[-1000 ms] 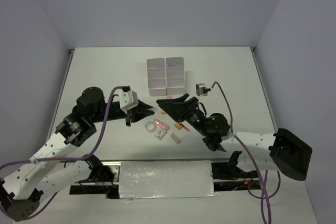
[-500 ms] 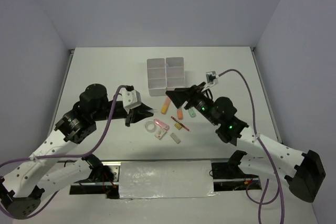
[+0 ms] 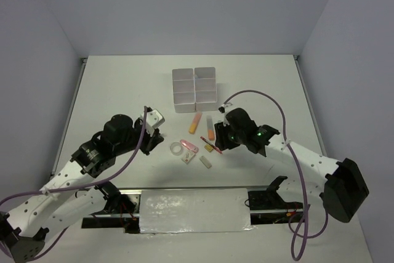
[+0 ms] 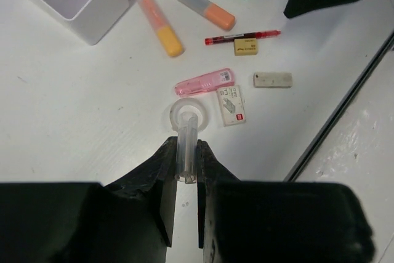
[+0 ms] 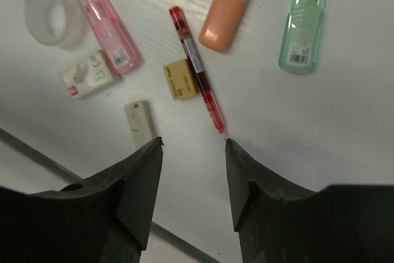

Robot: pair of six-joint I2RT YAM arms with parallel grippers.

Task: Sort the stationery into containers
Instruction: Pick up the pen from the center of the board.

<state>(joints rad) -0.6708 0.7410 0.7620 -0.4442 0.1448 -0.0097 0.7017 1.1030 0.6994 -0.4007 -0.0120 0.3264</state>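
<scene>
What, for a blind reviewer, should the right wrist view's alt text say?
The right gripper hangs open over a white table, a red pen pointing at its jaws. Around it lie a yellow block, an orange highlighter, a green highlighter, a pink case, a tape ring, a labelled white box and a white eraser.

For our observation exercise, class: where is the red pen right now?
In the right wrist view the red pen lies flat just ahead of the open right gripper, beside a small yellow block.
</scene>
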